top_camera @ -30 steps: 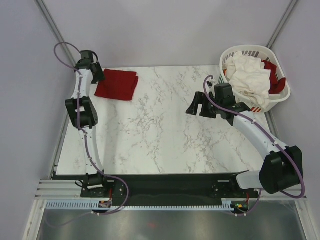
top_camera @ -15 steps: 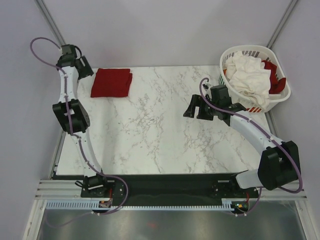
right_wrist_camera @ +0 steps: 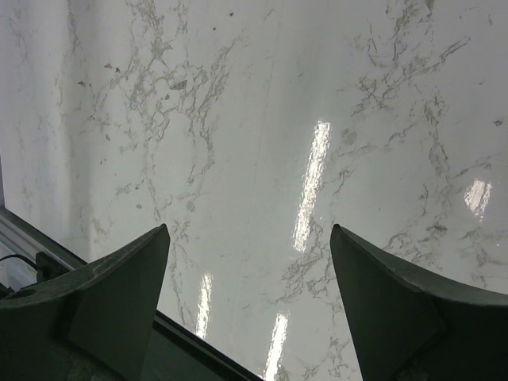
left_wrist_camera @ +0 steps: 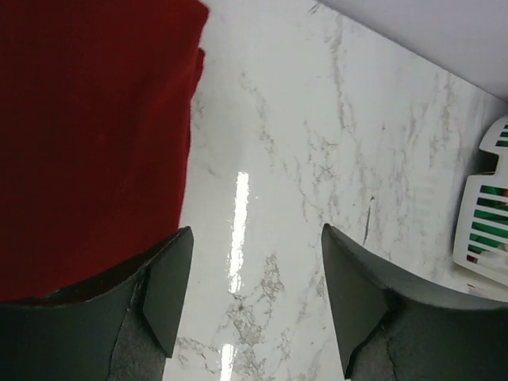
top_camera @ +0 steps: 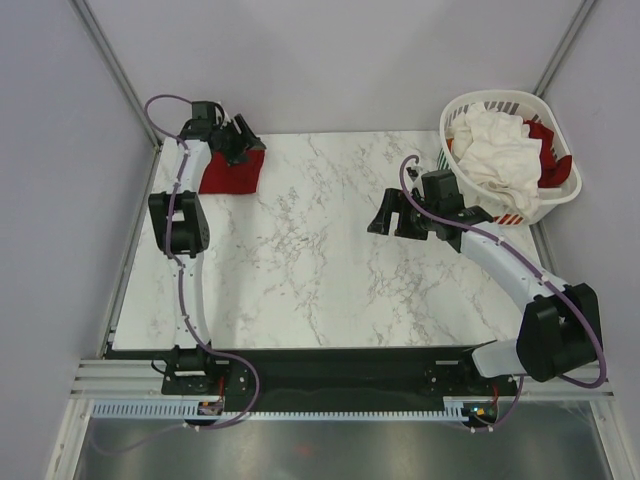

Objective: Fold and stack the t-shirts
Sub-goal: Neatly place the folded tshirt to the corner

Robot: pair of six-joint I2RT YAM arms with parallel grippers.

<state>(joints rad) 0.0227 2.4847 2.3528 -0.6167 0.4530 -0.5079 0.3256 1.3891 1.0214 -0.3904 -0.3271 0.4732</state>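
A dark red t-shirt (top_camera: 225, 178) lies folded at the table's far left corner; in the left wrist view the same red t-shirt (left_wrist_camera: 95, 135) fills the left side. My left gripper (top_camera: 248, 148) hovers open over its far right edge, and in its own view the left gripper (left_wrist_camera: 258, 294) has only bare marble between the fingers. A crumpled white t-shirt (top_camera: 500, 150) and another red t-shirt (top_camera: 552, 165) sit in the basket. My right gripper (top_camera: 385, 215) is open over the table's middle right; in its wrist view the right gripper (right_wrist_camera: 250, 302) holds nothing.
The white slotted basket (top_camera: 480, 100) stands at the far right corner, and the basket (left_wrist_camera: 484, 222) also shows at the left wrist view's right edge. The marble table (top_camera: 300, 260) spans between the arms. Grey walls close in the sides and back.
My left gripper opened off the red t-shirt, swung out to the left, then came back right over the shirt's far right edge. The folded shirt shifted slightly left. The right arm barely moved.
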